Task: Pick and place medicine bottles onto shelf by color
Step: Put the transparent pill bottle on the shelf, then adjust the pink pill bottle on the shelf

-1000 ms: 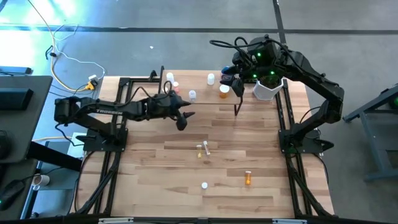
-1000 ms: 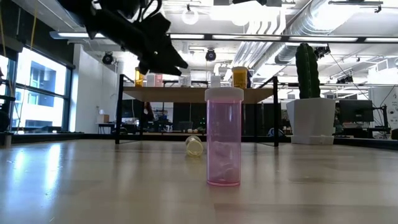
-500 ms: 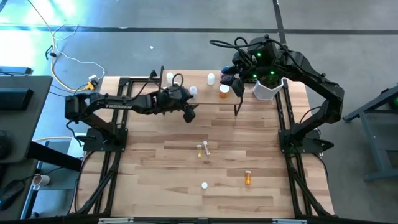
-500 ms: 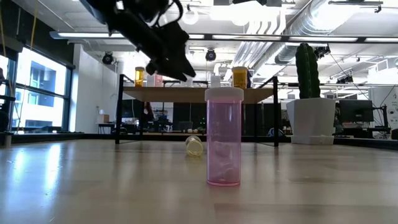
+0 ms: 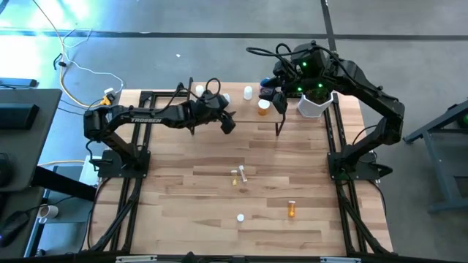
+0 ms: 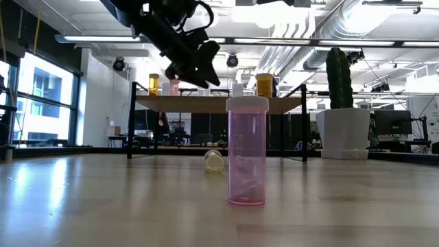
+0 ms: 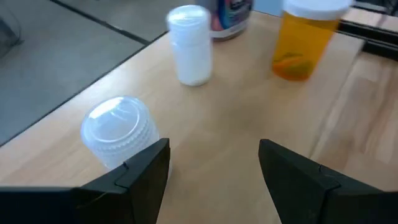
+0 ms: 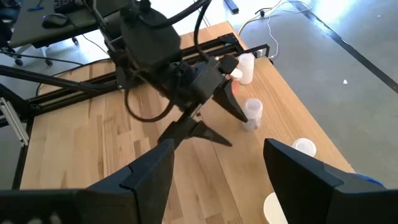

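We see the left gripper (image 5: 228, 124), its dark fingers spread apart and holding nothing, hovering over the low light-wood shelf (image 7: 249, 118). Just beside one finger stands a clear ribbed-lid jar (image 7: 118, 134) close to the shelf's edge; we judge a sideways drift could knock it off. A small white bottle (image 7: 189, 53) and an amber bottle with a white cap (image 7: 305, 37) stand farther along, with bare wood between them. The right gripper (image 8: 214, 177) waits above the shelf's other end, fingers apart and empty. Out on the open table stand a pink translucent bottle (image 6: 246, 152), an orange bottle lying down (image 5: 292, 209), and a pale toppled one (image 5: 240, 175), well apart with ample room.
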